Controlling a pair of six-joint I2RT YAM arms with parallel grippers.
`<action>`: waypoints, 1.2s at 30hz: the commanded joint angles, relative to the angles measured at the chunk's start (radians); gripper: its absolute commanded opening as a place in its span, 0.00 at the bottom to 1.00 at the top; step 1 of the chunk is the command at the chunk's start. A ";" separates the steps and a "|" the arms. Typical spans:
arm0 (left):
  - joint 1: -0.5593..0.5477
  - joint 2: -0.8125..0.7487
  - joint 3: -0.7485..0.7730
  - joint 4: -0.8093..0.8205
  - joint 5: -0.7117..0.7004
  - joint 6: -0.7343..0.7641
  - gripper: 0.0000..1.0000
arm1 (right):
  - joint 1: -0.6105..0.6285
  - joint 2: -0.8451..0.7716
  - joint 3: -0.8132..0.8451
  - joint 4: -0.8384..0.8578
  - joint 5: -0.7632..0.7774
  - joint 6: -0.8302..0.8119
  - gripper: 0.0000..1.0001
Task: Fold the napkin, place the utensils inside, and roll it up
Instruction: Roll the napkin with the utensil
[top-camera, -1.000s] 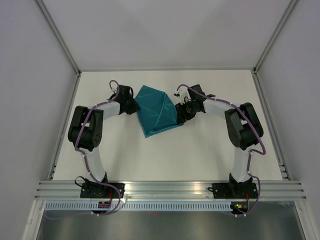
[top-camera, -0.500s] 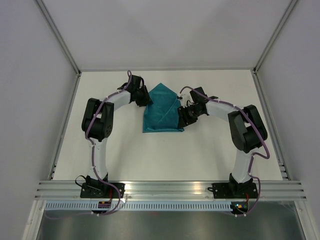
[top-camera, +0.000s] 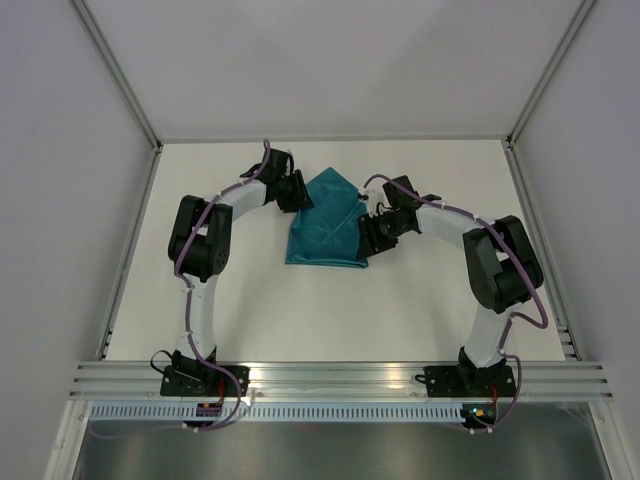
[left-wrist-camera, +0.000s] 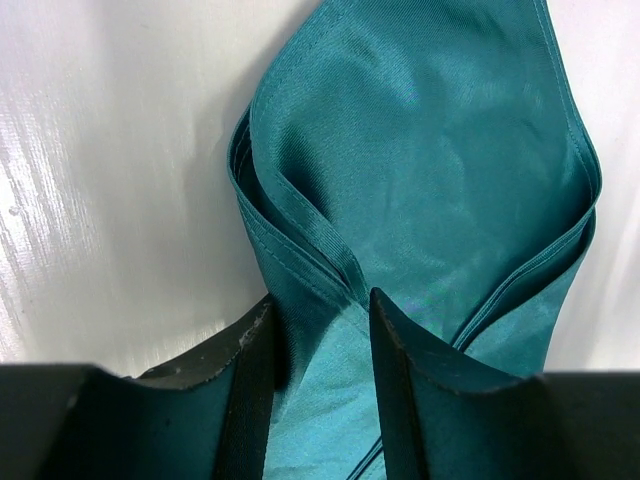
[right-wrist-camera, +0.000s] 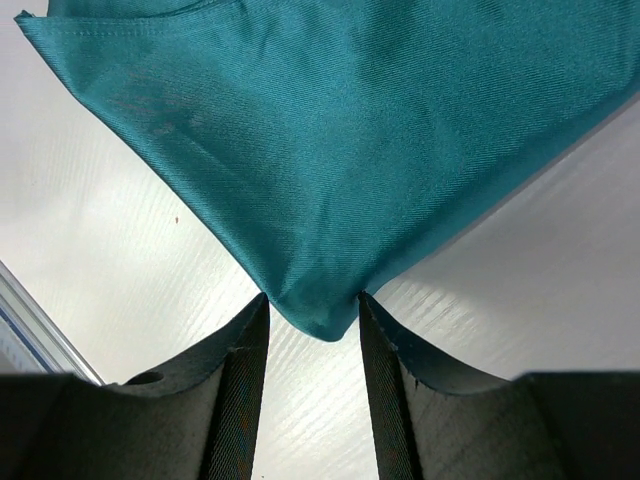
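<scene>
Teal napkin (top-camera: 325, 225) lies folded on the white tabletop (top-camera: 420, 300); right gripper (right-wrist-camera: 312, 297), jaws apart, straddles its flat corner, while left gripper (left-wrist-camera: 320, 297) brackets bunched layers, whether clamped or loose unclear.

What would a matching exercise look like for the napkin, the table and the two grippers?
Things:
1. napkin
2. table
3. left gripper
4. right gripper

Descriptions:
A. folded layers between its fingers
B. teal
C. one flat corner between its fingers
D. white

Pairs: 1-B, 2-D, 3-A, 4-C
</scene>
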 joint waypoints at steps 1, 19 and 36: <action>0.006 -0.012 0.016 -0.047 -0.025 0.038 0.47 | -0.007 -0.055 -0.004 -0.013 0.015 0.042 0.48; 0.096 -0.276 -0.070 -0.015 0.002 0.094 0.60 | -0.023 -0.224 -0.041 -0.008 0.130 0.028 0.49; 0.067 -0.626 -0.372 0.097 0.027 0.071 0.61 | -0.087 -0.362 0.031 -0.101 0.207 -0.188 0.53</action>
